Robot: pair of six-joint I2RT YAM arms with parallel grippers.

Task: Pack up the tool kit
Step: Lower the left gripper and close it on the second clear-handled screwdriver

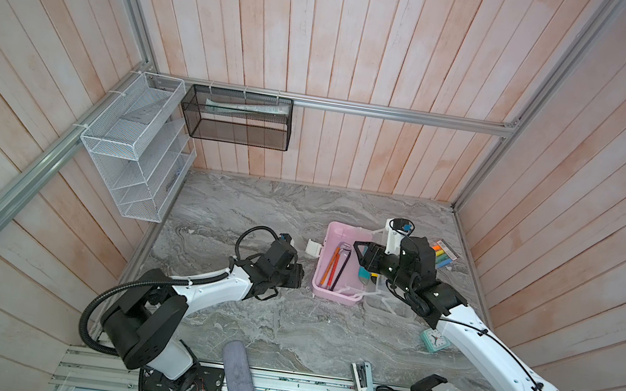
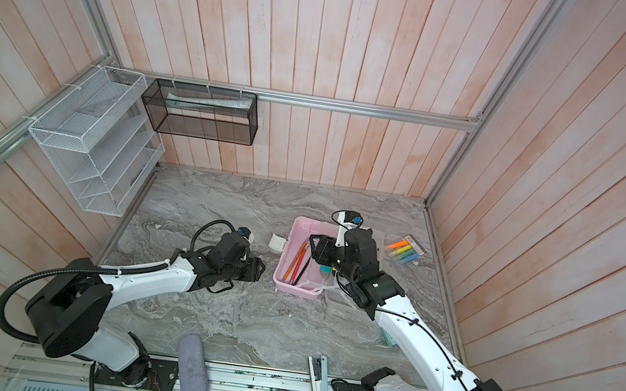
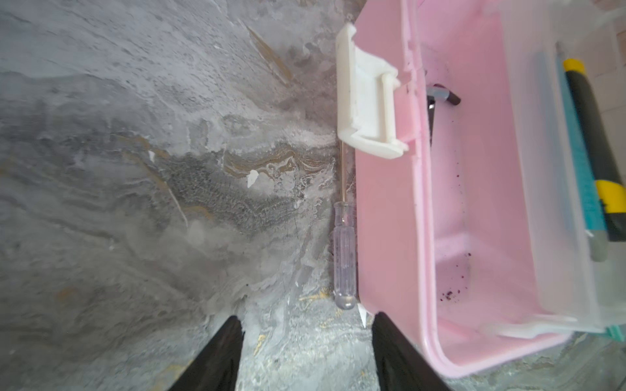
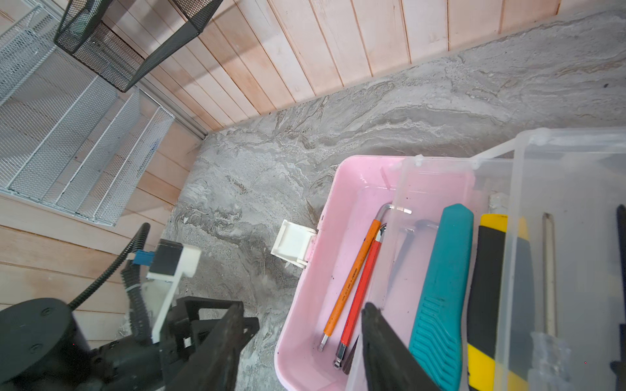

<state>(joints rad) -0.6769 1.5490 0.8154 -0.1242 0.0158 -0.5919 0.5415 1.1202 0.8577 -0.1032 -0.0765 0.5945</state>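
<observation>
Tool kit [image 1: 330, 296], right of centre in both top views: partly packed, lid open.
Nearest, low in the left wrist frame, my left gripper [image 3: 308, 318] is spread and empty. Just ahead, a clear-handled screwdriver [image 3: 344, 257] lies on the table [image 3: 135, 169] beside the pink wall, not yet inside. My right gripper [image 4: 303, 306], also spread, holds nothing. Hex keys [image 4: 350, 281], teal tool [image 4: 443, 277] and black-yellow tool [image 4: 487, 287] are in. Beyond, the frosted lid [image 4: 582, 189] needs shutting, I judge.

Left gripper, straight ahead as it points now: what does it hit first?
Probably the clear screwdriver lying on the table beside the pink box, handle end first; the left gripper is open. Height is unclear.
</observation>
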